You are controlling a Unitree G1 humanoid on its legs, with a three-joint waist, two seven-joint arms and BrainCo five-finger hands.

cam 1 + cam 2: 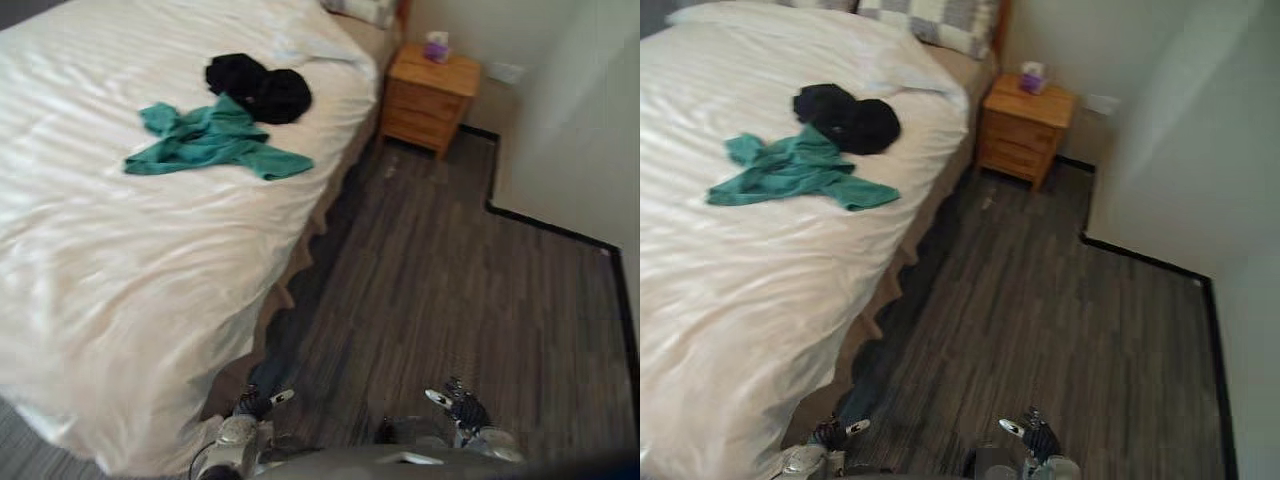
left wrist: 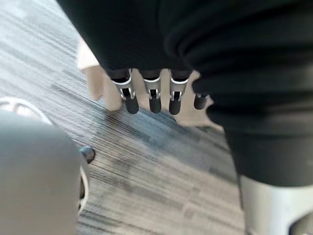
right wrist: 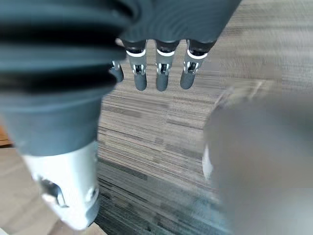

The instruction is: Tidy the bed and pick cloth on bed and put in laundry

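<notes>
A teal cloth lies spread on the white bed, well away from me. A black cloth is bunched just behind it, touching it. My left hand hangs low beside the bed's near corner, above the floor, its fingers straight and holding nothing. My right hand hangs low on the other side, over the wood floor, fingers also straight and empty. Both hands are far from the cloths.
A wooden nightstand with a tissue box stands by the bed's head. Pillows rest at the headboard. Dark wood floor stretches to the right of the bed, bounded by a white wall with black skirting.
</notes>
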